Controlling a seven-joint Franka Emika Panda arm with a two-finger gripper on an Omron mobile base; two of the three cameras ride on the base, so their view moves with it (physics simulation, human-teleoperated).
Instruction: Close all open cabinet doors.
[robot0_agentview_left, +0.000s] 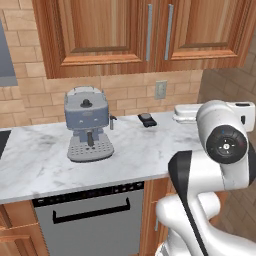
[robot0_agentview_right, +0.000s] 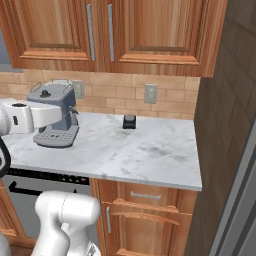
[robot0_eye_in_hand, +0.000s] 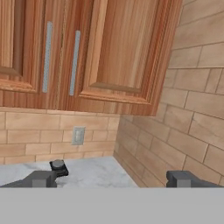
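You are looking at rigid, hinged cabinet doors (robot0_eye_in_hand: 109, 48), both seemingly flush; push flat on the frame, not the handle (robot0_eye_in_hand: 75, 61). Gripper (robot0_eye_in_hand: 111, 179) is hanging wide open, empty.

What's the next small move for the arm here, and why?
Probably raise the open gripper toward the handle edge of the right upper cabinet door, ready to press it gently. The hand looks up at it from below, touching nothing, and I cannot tell whether that door sits fully shut.
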